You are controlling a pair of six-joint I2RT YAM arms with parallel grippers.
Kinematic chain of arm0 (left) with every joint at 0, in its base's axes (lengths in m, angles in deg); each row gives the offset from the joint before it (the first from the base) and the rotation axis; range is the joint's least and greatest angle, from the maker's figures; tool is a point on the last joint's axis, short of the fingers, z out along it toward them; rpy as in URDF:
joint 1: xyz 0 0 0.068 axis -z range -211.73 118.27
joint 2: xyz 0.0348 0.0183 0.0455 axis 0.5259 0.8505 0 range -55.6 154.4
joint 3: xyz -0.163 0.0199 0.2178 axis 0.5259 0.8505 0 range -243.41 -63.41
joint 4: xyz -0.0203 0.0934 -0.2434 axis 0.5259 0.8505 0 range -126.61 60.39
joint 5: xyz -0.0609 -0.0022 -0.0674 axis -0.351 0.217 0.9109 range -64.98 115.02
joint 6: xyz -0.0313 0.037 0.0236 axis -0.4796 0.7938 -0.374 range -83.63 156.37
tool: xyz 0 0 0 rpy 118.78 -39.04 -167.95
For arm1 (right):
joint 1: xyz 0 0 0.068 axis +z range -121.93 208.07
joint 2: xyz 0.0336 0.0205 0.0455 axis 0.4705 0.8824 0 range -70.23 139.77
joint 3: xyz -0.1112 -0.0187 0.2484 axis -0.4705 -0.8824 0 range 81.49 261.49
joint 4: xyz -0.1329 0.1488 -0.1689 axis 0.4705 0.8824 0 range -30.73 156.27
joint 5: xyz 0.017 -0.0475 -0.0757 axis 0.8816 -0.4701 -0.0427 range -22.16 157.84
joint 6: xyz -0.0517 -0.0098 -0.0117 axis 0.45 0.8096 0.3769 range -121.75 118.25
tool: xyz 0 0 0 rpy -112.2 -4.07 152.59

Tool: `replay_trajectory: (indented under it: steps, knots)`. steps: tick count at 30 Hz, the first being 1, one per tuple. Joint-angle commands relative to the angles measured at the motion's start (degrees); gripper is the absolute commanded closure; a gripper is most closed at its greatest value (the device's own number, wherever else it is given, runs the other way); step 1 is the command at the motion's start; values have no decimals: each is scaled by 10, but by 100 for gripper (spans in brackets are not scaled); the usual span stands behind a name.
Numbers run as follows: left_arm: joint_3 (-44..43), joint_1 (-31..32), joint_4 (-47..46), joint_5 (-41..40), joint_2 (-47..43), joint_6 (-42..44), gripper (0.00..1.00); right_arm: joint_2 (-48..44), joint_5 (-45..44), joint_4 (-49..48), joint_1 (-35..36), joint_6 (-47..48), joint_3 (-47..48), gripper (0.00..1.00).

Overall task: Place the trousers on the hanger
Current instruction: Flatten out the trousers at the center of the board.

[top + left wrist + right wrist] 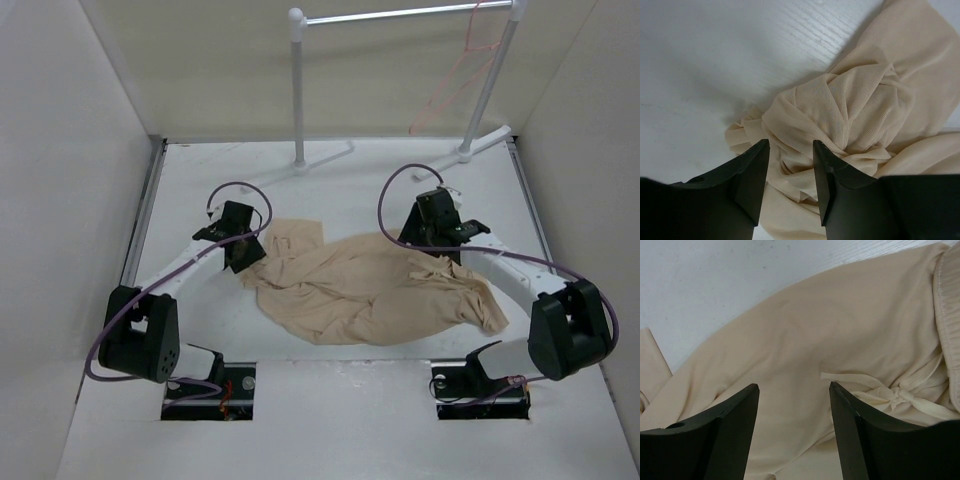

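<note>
The tan trousers [370, 285] lie crumpled across the middle of the table. The thin pink hanger [455, 75] hangs from the right end of the rack's bar at the back. My left gripper [243, 255] is at the trousers' left end. In the left wrist view it [790, 145] is open, and its jaws straddle a bunched fold of the trousers [850, 105] without pinching it. My right gripper [437, 245] hovers over the trousers' upper right edge. In the right wrist view it [794, 386] is open above smooth cloth [805, 335], with the drawstring knot [897, 395] and waistband to its right.
A white tubular garment rack [297, 90] with a metal bar [400, 15] stands at the back of the table, its feet [325, 160] on the surface. White walls enclose the left and right sides. Bare table [330, 185] lies between the trousers and the rack.
</note>
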Motion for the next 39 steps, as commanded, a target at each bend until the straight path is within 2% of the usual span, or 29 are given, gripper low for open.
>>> replay_trajectory:
  steps: [1,4,7,11,14,18,19,25,29,32,35,39]
  knots:
    - [-1,1,-12,7,26,-10,66,-4,2,-31,13,2,16,36]
    - [-1,-11,-33,6,32,-29,88,-14,3,-41,23,-6,-3,36]
    - [-6,-20,-34,-15,-17,-47,98,-9,1,-51,25,-10,-27,35]
    - [-10,-18,23,-67,-106,-45,100,23,-6,-60,8,-37,-52,33]
    - [-34,-12,109,-117,-199,-50,100,62,8,-88,-22,-62,-60,31]
    - [-109,12,217,-174,-266,-58,100,94,14,-84,-36,-72,-28,32]
    - [-164,39,265,-209,-279,-68,100,102,17,-73,-43,-80,-17,32]
    - [-306,121,365,-306,-254,-86,100,110,52,-72,-69,-96,-11,35]
    - [-345,112,339,-334,-176,-45,100,114,67,-74,-85,-108,-9,37]
    - [-368,79,230,-308,-95,29,100,91,64,-76,-98,-102,-8,37]
    - [-372,38,198,-249,-60,35,100,67,37,-66,-101,-72,6,34]
    - [-313,-12,155,-192,-52,35,100,48,-11,-42,-125,-45,7,30]
